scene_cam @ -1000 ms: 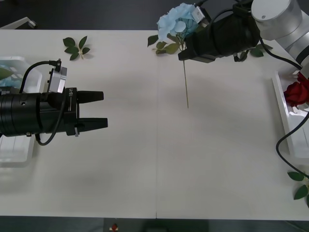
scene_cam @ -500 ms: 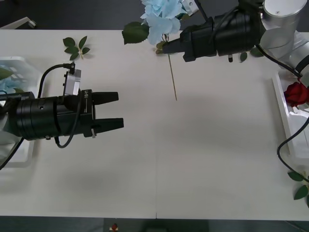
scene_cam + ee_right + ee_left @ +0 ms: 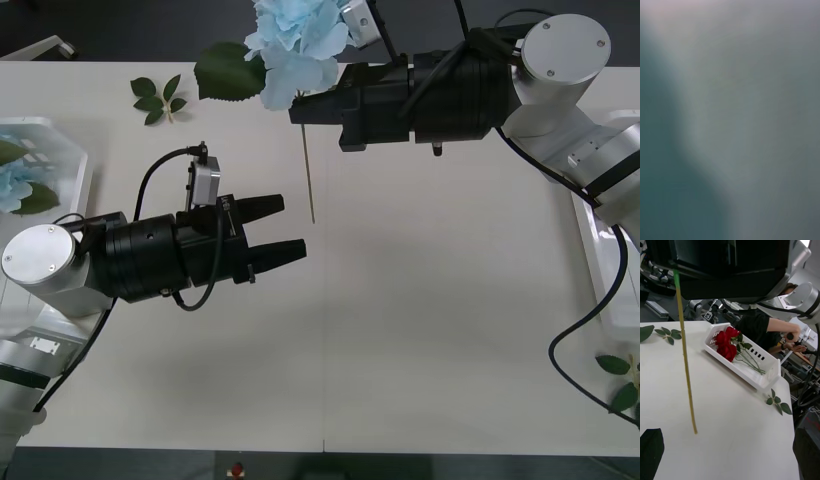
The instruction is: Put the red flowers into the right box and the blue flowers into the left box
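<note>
Right wrist view perhaps wholly blurred

Front view looks down over table [image 3: 420,330]; left wrist view looks low across it rightward; both share stem [image 3: 308,185].

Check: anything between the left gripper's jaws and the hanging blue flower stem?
Nothing. In the front view, bare table separates the open left gripper from the stem held by the right gripper.
</note>
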You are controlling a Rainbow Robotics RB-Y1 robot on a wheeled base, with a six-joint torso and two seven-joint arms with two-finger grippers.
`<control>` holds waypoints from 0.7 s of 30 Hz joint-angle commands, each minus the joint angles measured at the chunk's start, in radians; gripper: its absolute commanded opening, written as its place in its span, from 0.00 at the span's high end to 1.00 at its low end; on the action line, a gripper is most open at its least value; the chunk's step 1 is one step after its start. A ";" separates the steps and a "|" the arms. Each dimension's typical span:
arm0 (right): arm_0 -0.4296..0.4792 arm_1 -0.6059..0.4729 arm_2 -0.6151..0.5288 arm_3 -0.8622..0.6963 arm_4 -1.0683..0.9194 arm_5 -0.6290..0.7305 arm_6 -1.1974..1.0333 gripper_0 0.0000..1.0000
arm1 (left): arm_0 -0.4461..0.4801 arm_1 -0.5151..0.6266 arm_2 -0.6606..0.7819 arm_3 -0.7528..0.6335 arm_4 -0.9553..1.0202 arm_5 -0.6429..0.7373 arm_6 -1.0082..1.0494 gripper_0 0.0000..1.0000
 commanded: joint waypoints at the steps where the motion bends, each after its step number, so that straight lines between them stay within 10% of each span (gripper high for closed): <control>1: -0.019 0.027 -0.015 -0.029 -0.019 -0.013 0.002 1.00 | 0.003 -0.048 -0.002 -0.015 -0.056 -0.035 0.030 0.00; 13: -0.019 0.042 -0.015 -0.044 -0.025 -0.032 -0.001 1.00 | -0.036 -0.147 -0.002 -0.015 -0.177 -0.113 0.030 0.00; 15: -0.019 0.044 -0.012 -0.046 -0.025 -0.032 -0.001 1.00 | -0.040 -0.153 -0.002 -0.015 -0.180 -0.113 0.030 0.13; 18: -0.019 0.042 -0.012 -0.048 -0.025 -0.032 -0.001 1.00 | -0.043 -0.164 -0.002 -0.015 -0.182 -0.113 0.030 0.69; 21: -0.019 0.044 -0.012 -0.048 -0.027 -0.032 -0.001 1.00 | -0.048 -0.175 -0.002 -0.015 -0.180 -0.118 0.030 0.99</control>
